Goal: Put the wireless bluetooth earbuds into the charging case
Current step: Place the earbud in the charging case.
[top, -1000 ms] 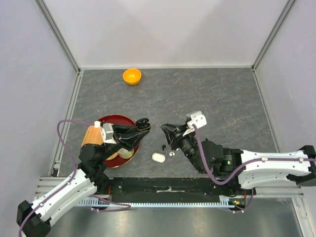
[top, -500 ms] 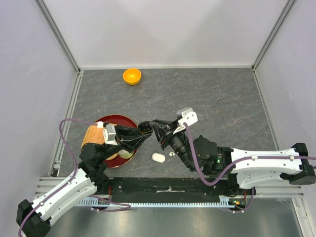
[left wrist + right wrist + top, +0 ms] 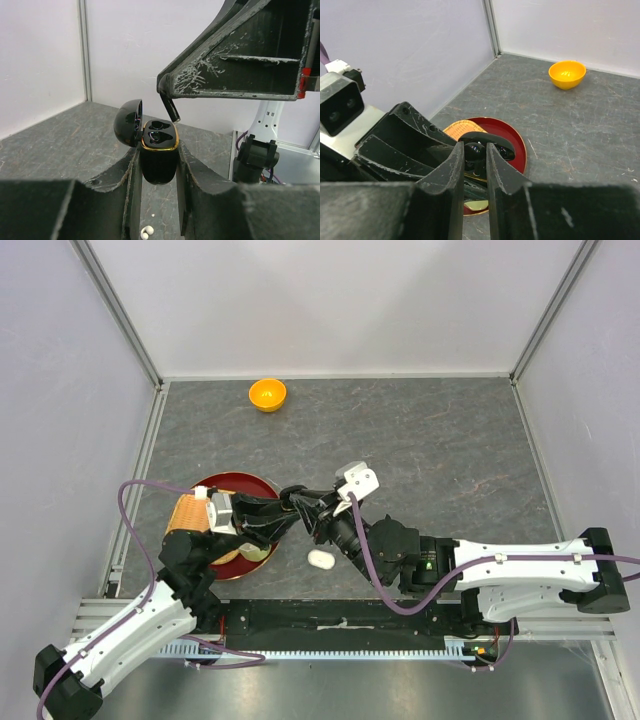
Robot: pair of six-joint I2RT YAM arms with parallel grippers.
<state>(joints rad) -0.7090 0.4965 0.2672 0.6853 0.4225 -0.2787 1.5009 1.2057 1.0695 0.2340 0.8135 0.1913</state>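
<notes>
Mid-frame, the left gripper (image 3: 158, 167) clamps the open case (image 3: 159, 142) by its sides. The right gripper (image 3: 475, 155) pinches a bud (image 3: 170, 108): tiny, light, slick, likely best held by its stem.

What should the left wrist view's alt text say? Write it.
The left gripper clamps an open black charging case with a gold rim. Just above it, the right gripper holds a black earbud angled down toward the case. A white earbud lies on the table below.
</notes>
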